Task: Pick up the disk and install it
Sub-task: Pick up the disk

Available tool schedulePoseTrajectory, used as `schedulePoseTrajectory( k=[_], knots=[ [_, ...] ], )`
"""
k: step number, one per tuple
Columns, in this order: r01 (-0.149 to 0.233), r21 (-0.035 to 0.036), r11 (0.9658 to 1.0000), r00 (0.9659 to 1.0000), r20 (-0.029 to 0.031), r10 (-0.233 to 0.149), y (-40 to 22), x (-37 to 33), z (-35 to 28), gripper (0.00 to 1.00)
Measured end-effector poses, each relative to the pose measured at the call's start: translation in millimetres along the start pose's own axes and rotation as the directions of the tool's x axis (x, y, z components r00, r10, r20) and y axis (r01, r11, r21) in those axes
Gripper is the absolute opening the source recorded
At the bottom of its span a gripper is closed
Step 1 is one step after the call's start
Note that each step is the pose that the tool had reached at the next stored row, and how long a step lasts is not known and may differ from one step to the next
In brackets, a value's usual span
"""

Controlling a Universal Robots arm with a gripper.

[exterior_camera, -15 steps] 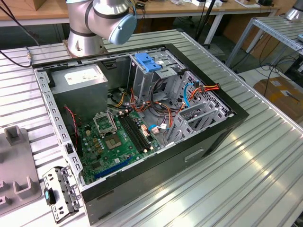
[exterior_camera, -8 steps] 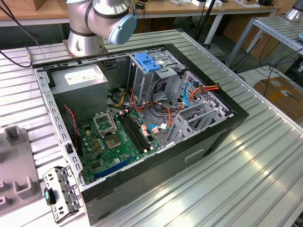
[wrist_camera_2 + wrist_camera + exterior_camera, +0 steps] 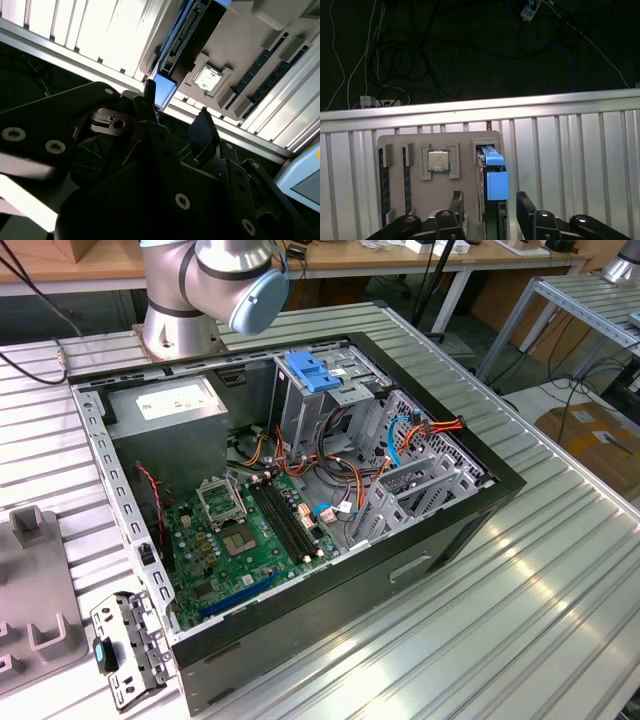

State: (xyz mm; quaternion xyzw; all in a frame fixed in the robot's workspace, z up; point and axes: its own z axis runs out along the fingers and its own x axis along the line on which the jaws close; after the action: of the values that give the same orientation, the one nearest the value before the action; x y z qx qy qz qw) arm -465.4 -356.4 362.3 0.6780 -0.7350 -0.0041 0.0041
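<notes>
Ribbed metal table point(image 3: 570, 150): grey tray point(image 3: 465, 142) holds disk point(image 3: 495, 182) on edge, long axis toward gripper point(image 3: 490, 202), part open.

Disk point(image 3: 494, 182) on edge in its slot, not lifted.
I see it upright in the grey fixture point(image 3: 465, 145), thin side up, dark casing with a blue piece along the top; both wrist views agree point(image 3: 197, 27). With the table rail point(image 3: 480, 107) as 12 o'clock, it stands at 3 o'clock of the processor chip point(image 3: 439, 161), just beside.
</notes>
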Motion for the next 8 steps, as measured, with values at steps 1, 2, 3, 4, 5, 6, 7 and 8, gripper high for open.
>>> schedulePoseTrajectory(
  k=[1,2,3,4,5,6,7,8],
  knots=[
    [0.000,0.0053,1.0000,1.0000,0.0004,0.000,1.3,0.1,0.7,0.54],
    [0.000,0.0153,0.9999,1.0000,0.0011,0.000,3.4,0.3,1.8,0.54],
    [0.000,0.0213,0.9998,1.0000,0.0017,0.000,4.5,0.4,3.4,0.54],
    [0.000,0.0237,0.9997,1.0000,0.0019,0.000,4.5,0.4,4.1,0.54],
    [0.001,0.0236,0.9997,1.0000,0.0018,-0.001,4.6,0.4,4.1,0.54],
    [0.001,0.0237,0.9997,1.0000,0.0019,-0.001,4.6,0.4,4.1,0.54],
    [0.001,0.0237,0.9997,1.0000,0.0018,-0.001,4.6,0.4,4.1,0.54],
    [0.001,0.0237,0.9997,1.0000,0.0019,-0.001,4.6,0.4,4.2,0.54]
  ],
)
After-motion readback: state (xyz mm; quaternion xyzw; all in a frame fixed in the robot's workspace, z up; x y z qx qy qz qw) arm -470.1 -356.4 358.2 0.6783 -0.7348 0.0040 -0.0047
